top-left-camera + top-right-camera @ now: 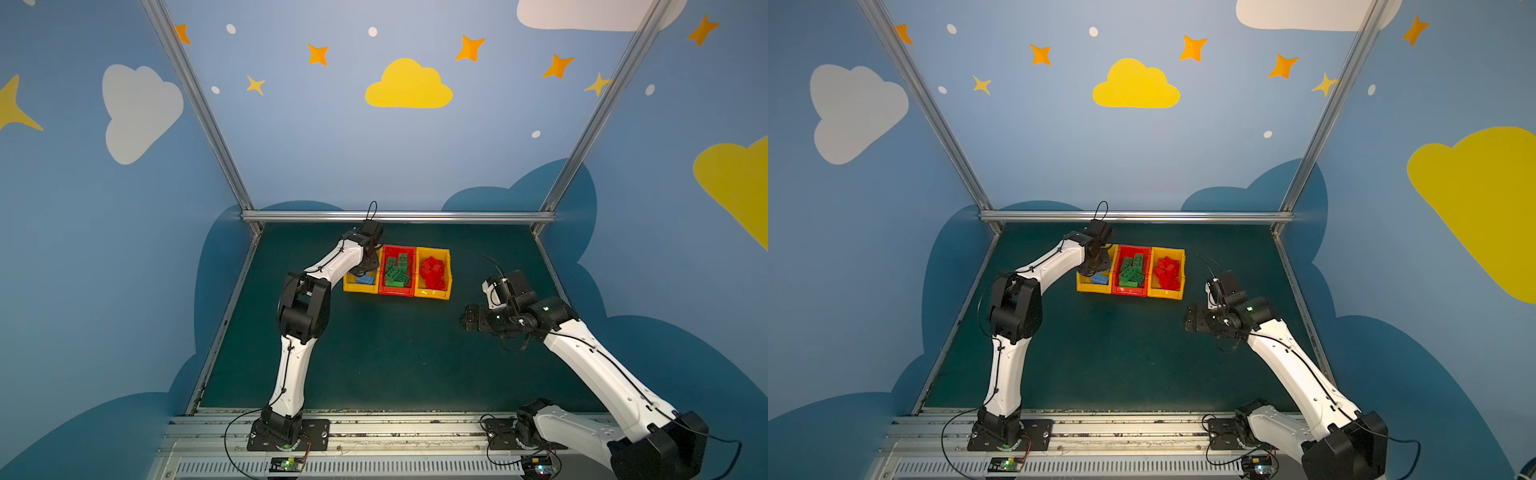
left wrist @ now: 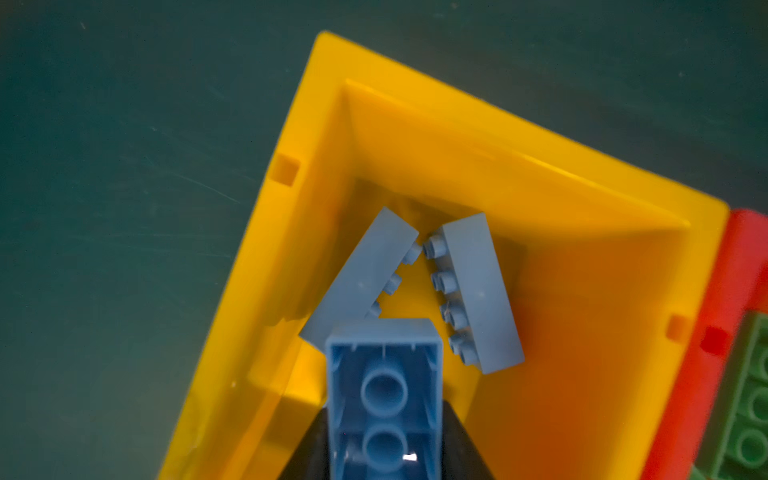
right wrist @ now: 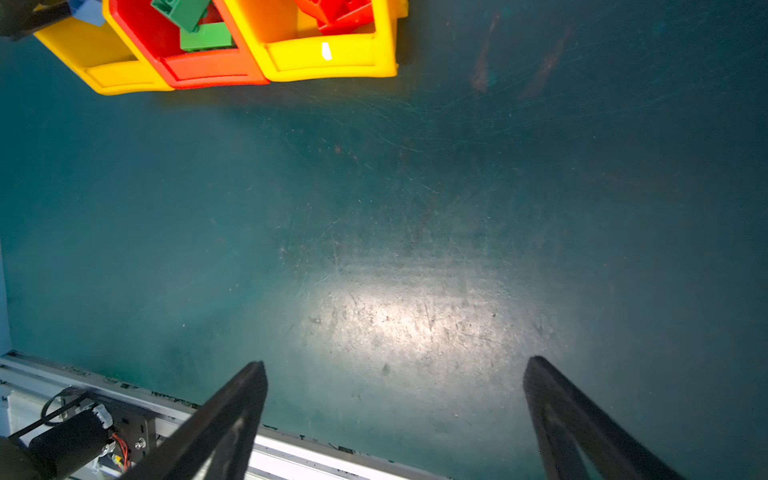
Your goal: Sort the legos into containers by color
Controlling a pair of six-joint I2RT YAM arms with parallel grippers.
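My left gripper (image 2: 384, 409) hangs over the left yellow container (image 2: 457, 145), shut on a light blue lego (image 2: 384, 374). The lego's hollow underside faces the wrist camera, and a black finger lies against each long side. Two more light blue legos (image 2: 361, 274) (image 2: 478, 291) lie on their sides in that container. In both top views the red middle container (image 1: 398, 292) holds green legos (image 1: 397, 270), and the right yellow container (image 1: 433, 294) holds red legos (image 1: 433, 272). My right gripper (image 3: 395, 365) is open and empty above bare mat, in front of and to the right of the containers (image 1: 465, 320).
The dark green mat (image 1: 374, 353) is bounded by aluminium rails at the back (image 1: 395, 216) and along the front (image 1: 374, 428). Both arm bases stand on the front rail. Blue painted walls close in three sides.
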